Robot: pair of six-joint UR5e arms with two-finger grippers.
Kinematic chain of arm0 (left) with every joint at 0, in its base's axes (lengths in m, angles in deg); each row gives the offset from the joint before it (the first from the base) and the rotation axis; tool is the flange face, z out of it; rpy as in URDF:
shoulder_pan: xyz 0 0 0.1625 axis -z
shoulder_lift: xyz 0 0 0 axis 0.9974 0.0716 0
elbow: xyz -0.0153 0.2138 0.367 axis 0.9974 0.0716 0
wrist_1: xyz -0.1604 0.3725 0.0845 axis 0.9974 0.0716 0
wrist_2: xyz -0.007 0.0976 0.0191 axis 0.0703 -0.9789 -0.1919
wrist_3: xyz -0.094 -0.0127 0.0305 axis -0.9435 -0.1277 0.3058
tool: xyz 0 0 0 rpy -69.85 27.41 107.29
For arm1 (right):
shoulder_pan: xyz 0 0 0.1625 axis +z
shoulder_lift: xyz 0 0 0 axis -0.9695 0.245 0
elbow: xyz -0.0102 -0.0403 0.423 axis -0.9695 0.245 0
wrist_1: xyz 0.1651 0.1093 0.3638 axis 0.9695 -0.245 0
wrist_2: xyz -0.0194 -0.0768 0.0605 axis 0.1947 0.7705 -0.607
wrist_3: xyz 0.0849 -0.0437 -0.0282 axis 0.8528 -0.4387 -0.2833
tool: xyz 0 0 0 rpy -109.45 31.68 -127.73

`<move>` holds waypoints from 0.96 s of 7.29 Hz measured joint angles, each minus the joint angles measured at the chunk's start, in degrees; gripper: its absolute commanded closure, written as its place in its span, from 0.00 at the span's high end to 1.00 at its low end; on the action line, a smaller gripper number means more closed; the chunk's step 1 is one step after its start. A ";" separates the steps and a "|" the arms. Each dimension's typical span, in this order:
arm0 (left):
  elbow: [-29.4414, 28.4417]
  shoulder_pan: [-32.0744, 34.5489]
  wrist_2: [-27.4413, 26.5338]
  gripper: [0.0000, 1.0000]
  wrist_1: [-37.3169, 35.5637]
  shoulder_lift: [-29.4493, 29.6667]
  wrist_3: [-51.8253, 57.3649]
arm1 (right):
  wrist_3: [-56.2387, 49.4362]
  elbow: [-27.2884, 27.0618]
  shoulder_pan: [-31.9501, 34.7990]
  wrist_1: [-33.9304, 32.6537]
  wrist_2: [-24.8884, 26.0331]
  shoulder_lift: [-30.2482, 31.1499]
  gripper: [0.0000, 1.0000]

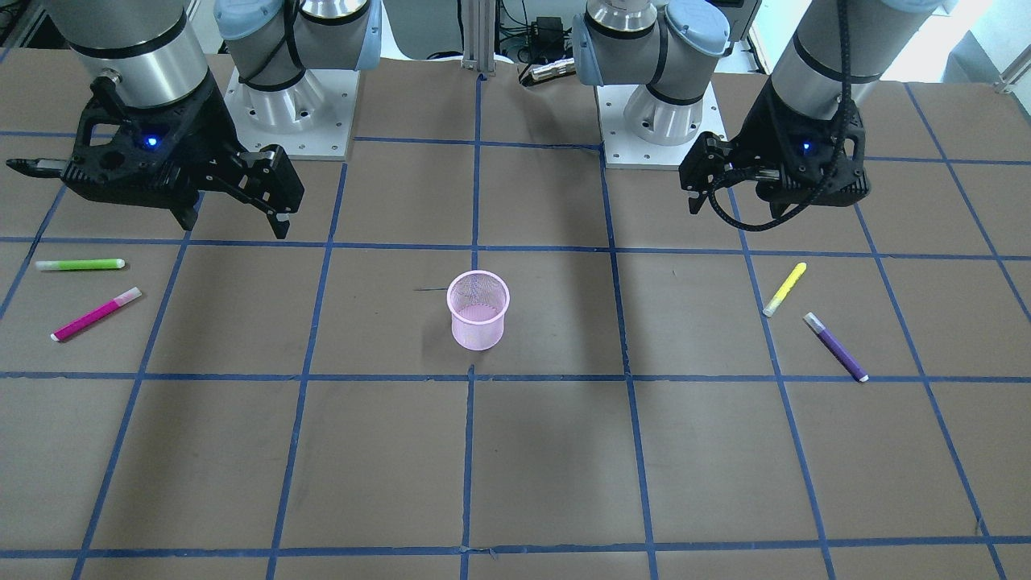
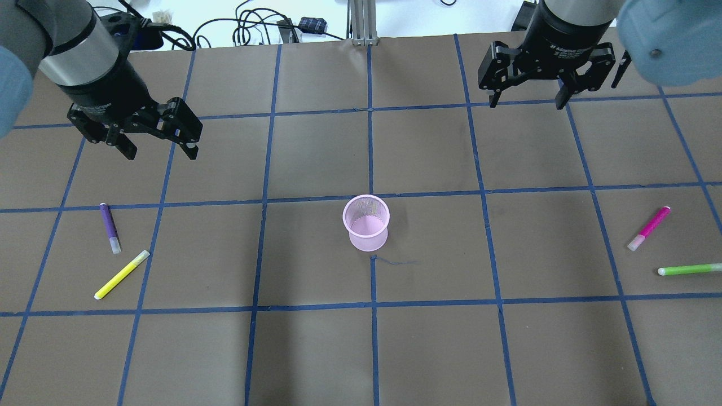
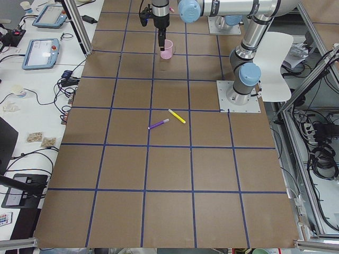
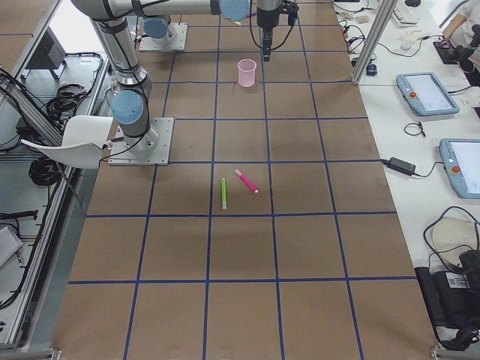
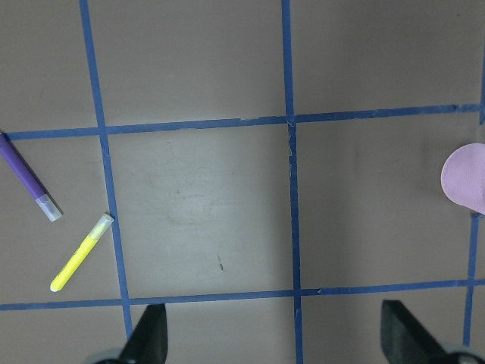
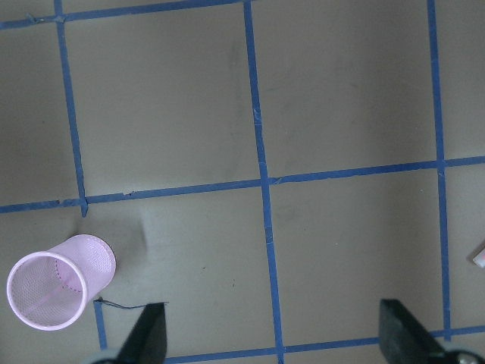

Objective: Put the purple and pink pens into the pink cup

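Note:
The pink mesh cup [image 2: 366,223] stands upright at the table's middle, also in the front view [image 1: 478,309]. The purple pen [image 2: 110,228] lies on the table on my left side, in front of my left gripper [image 2: 158,144], which is open, empty and raised. The left wrist view shows the purple pen [image 5: 26,178] at its left edge. The pink pen [image 2: 648,228] lies on my right side, well in front of my right gripper [image 2: 527,104], which is open and empty. The right wrist view shows the cup [image 6: 53,280].
A yellow pen [image 2: 121,274] lies next to the purple pen. A green pen [image 2: 689,269] lies next to the pink pen. The brown table [image 2: 428,349] has a blue tape grid. A thin dark thread [image 2: 395,261] lies by the cup.

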 measured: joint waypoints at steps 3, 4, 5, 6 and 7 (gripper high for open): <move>-0.02 -0.08 0.07 1.00 -0.04 -0.15 0.00 | -0.96 0.16 -0.14 -0.01 0.11 0.00 1.00; -0.02 -0.06 0.19 1.00 -0.04 -0.20 0.00 | -3.20 0.28 -0.50 0.16 0.19 0.00 1.00; -0.02 -0.05 0.26 1.00 -0.04 -0.21 0.00 | -6.25 0.36 -1.24 0.70 0.36 0.00 1.00; -0.02 -0.07 0.18 1.00 -0.04 -0.20 0.00 | -10.06 0.42 -2.72 1.27 1.01 0.02 1.00; -0.02 -0.10 0.09 1.00 -0.04 -0.20 0.00 | -15.34 0.42 -5.11 1.59 2.12 0.03 1.00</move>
